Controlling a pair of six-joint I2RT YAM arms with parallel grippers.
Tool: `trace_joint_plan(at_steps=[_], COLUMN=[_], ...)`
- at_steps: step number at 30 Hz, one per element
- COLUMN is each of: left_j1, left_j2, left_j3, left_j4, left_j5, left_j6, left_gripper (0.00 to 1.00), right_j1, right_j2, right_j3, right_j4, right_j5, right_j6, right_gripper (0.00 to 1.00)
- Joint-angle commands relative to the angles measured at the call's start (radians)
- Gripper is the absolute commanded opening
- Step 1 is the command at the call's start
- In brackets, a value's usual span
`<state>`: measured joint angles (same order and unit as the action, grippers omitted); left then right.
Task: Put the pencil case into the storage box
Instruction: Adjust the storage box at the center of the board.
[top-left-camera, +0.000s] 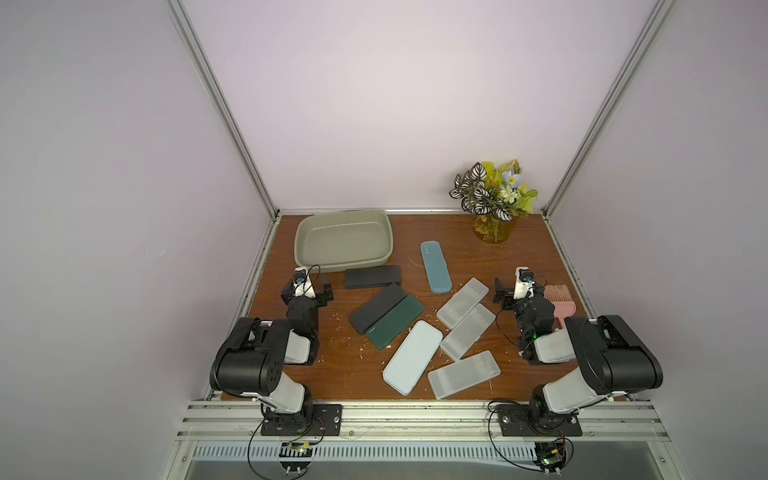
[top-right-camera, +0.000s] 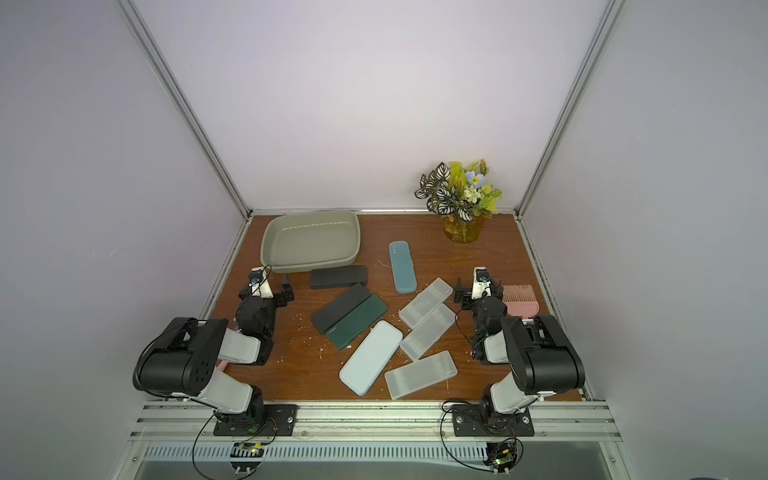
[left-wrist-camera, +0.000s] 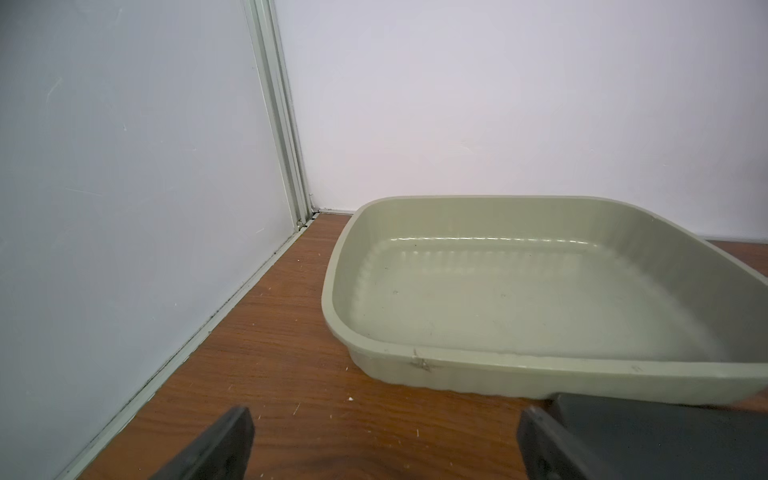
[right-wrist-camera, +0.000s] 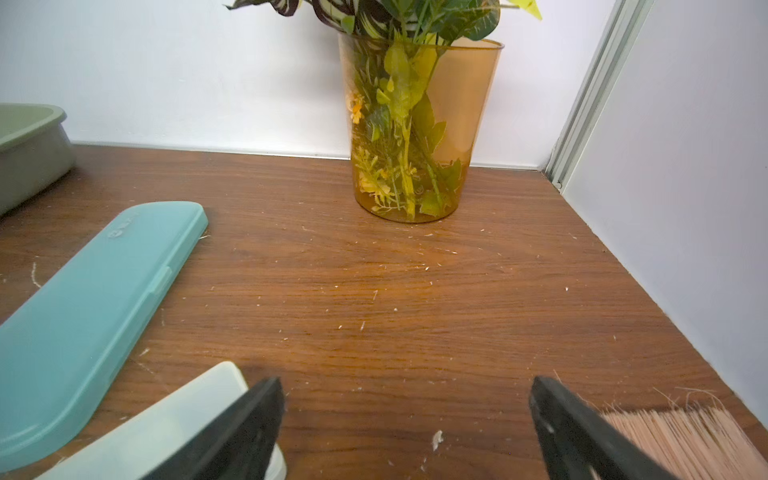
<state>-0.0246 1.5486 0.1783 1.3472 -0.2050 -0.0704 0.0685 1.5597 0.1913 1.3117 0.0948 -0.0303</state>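
Eight pencil cases (top-right-camera: 370, 361) are lying loose on the wooden tabletop (top-left-camera: 478, 257) in both top views, none yet inside the storage box (top-left-camera: 343, 241), which is sitting empty in the far corner; task judged as not begun, every case remaining to be moved. Dark grey case (top-left-camera: 372, 277) is lying just beside the box's near wall; teal case (top-left-camera: 435, 267) is lying near the box, on its side away from the corner; a second dark grey one, dark green case (top-left-camera: 395, 320), pale blue case (top-left-camera: 412, 362) and three frosted cases (top-left-camera: 467, 331) are fanning out further from the box. Left gripper (top-left-camera: 326, 289) is hovering near the box's near corner, right gripper (top-left-camera: 502, 293) well apart from the box; both are standing with jaws spread, holding nothing. Left wrist view: the box floor is showing bare, the dark grey case (left-wrist-camera: 665, 432) sitting just beside its outer wall, contact not determinable. Right wrist view: jaws are gaping over bare wood, with a corner of the box, the teal case and one frosted case in sight. Surface: brown wood grain, carrying scattered pale bristle scraps. Room: white panels and aluminium posts (top-left-camera: 224, 112) are enclosing the table; flower vase (right-wrist-camera: 419, 137) is standing along the same back wall as the box, well apart from it; pink brush (right-wrist-camera: 673, 440) is lying farther from the box than the right gripper.
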Motion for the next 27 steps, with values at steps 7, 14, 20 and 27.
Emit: trace_joint_plan(at_steps=[7, 14, 20, 27], left_j1=[0.009, 0.013, 0.025, 0.060], left_j2=[-0.001, 0.001, -0.004, -0.001], left_j3=[-0.003, -0.005, -0.008, -0.006], left_j4=[0.022, 0.022, 0.026, 0.027], left_j5=[0.006, 0.009, 0.036, 0.137], left_j6=[0.012, 0.009, 0.001, -0.008], left_gripper=[0.99, 0.99, 0.99, 0.99], right_j1=[-0.003, -0.004, -0.005, -0.015], right_j2=[-0.015, -0.016, -0.016, -0.015], right_j3=[0.022, 0.021, 0.022, 0.029], right_j4=[0.017, 0.017, 0.015, 0.003], right_j5=[-0.012, -0.013, -0.015, -0.023], right_j6=[-0.003, -0.002, 0.000, 0.010], right_gripper=[1.00, 1.00, 1.00, 1.00])
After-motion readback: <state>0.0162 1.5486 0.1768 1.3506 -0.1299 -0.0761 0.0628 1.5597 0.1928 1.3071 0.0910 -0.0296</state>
